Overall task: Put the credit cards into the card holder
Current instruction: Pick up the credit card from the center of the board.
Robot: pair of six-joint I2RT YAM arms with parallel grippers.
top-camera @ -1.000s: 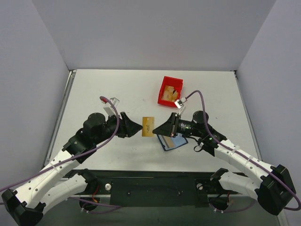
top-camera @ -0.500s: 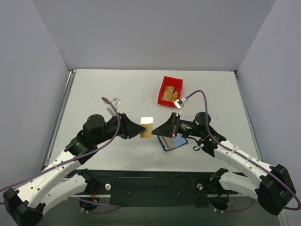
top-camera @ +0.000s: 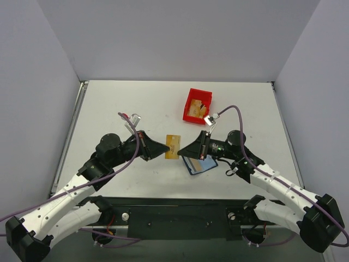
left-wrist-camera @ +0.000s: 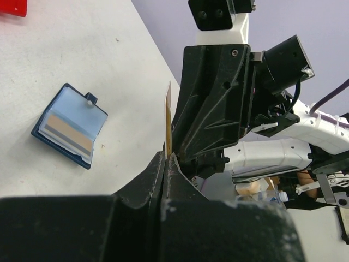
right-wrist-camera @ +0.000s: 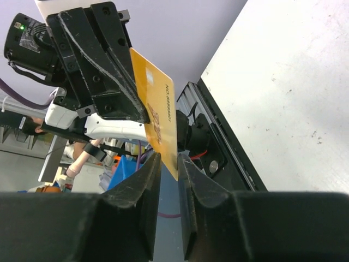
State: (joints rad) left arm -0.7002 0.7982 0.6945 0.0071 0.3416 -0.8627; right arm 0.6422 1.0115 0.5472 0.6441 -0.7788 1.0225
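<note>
Credit cards numbered more than two, with several in the red bin. One (top-camera: 173,146) hung above the table (top-camera: 109,109) in the middle of the overhead frame, with the left gripper (top-camera: 163,148) at its left edge and the right gripper (top-camera: 181,153) at its right edge. The left jaws were clamped on this card: the left wrist view showed them pressed together, with the card's thin edge rising from between them. In the right wrist view the right jaws stood slightly apart, and the card's lower corner sat in the gap.

Another card (left-wrist-camera: 68,130), tan with a dark stripe, lay inside the open wallet (top-camera: 203,166). The wallet rested flat on the table, just below and to the right of the right gripper's tip in the overhead frame. The left wrist view showed that card clearly; from overhead it showed tan against the wallet's pale blue inside. The right wrist and overhead views both showed the printing on the held card's gold face.

Counted: one wallet, one red bin (top-camera: 199,93) in the upper middle of the overhead frame, and two grippers.
</note>
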